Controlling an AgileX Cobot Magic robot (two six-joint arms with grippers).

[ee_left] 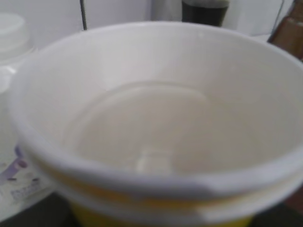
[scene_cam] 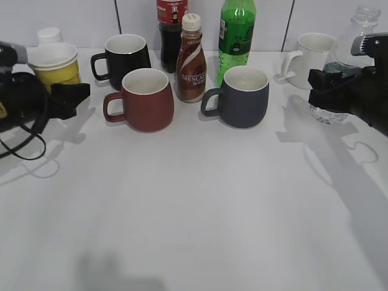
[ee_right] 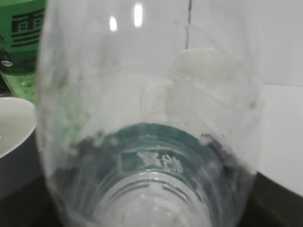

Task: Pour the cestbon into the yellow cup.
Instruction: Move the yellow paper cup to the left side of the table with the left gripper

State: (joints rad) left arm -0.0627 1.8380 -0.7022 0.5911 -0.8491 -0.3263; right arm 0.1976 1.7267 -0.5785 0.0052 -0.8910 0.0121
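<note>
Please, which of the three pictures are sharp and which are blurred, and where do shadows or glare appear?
Exterior view: sharp, with soft shadows of both arms on the white table. Left wrist view: the yellow cup fills the frame, its near rim out of focus. Right wrist view: the cestbon is very close and hazy, two bright glare spots near its top.

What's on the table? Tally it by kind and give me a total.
Mugs: 4 (black, red, grey, white)
Bottles: 5 (cola, Nescafe, green, cestbon, white-capped)
Paper cups: 1 (yellow cup)
Total: 10
</note>
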